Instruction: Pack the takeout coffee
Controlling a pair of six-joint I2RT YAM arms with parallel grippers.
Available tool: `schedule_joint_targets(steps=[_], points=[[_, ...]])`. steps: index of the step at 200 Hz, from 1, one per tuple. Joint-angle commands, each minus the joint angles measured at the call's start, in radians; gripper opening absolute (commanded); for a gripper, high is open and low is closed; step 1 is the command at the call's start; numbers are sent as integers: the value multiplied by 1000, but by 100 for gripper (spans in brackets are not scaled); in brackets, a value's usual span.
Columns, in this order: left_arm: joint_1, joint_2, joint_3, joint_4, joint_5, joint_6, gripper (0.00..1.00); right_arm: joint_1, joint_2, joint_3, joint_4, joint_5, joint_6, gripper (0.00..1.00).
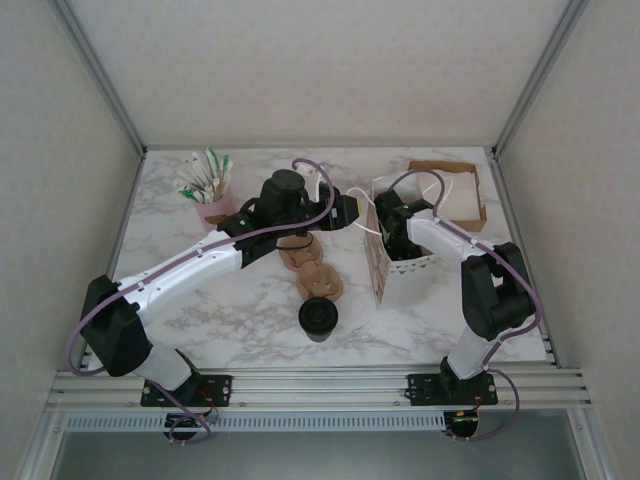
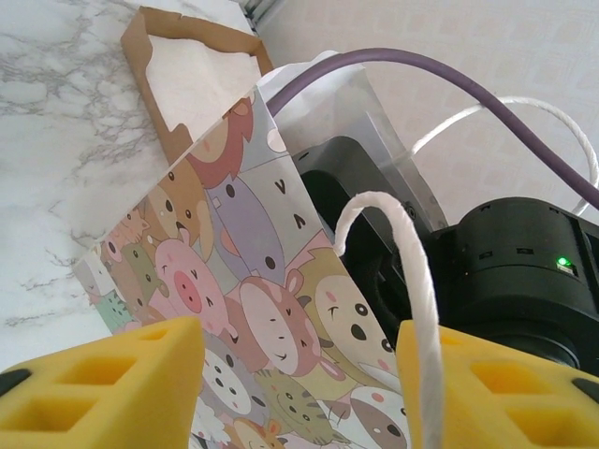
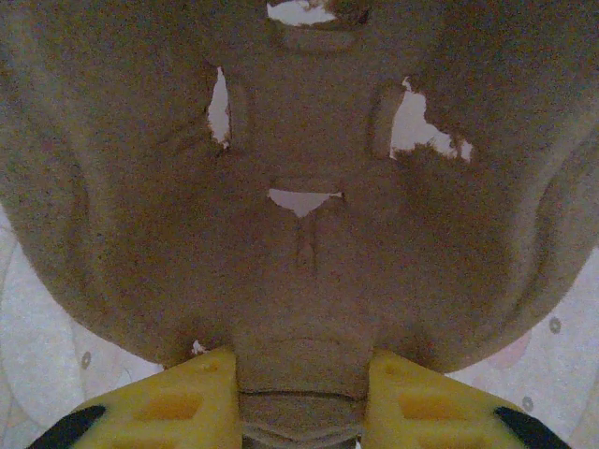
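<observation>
Seating pulp carrier (image 3: 299,187) in bag (image 2: 253,309).
Lower it level, right gripper (image 3: 299,404) pinched across its narrow middle; steady rope handle (image 2: 412,271) within spread left gripper (image 2: 299,379).

Bright, even overhead light; right wrist view dim, grainy, blurred.

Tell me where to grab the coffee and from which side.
Grip the coffee by its dark side wall, probably coming in level from the left: it stands upright, with carriers close behind and the bag to its right.
</observation>
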Motion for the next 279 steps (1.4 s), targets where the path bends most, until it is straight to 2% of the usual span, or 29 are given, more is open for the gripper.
schedule_joint_targets(steps=[1,48,68,112,130,231,248,279], points=[[-6,-9,33,8,-17,8,60,-3,-1,-21,4,6,24,31],[-6,-2,37,21,-21,3,64,0,-54,-9,-38,25,34,39],[-6,-6,32,18,-29,6,65,1,-76,3,-56,28,40,44],[-6,-3,28,24,-24,5,64,1,-103,30,-89,49,39,49],[-6,-5,25,24,-25,6,64,1,-121,37,-104,52,40,54],[-6,-7,46,5,-36,34,64,0,-241,103,-168,72,57,68],[-6,-7,50,3,-36,38,65,0,-260,119,-180,70,57,71],[-6,-11,58,-6,-42,49,73,1,-304,145,-192,75,56,77]])
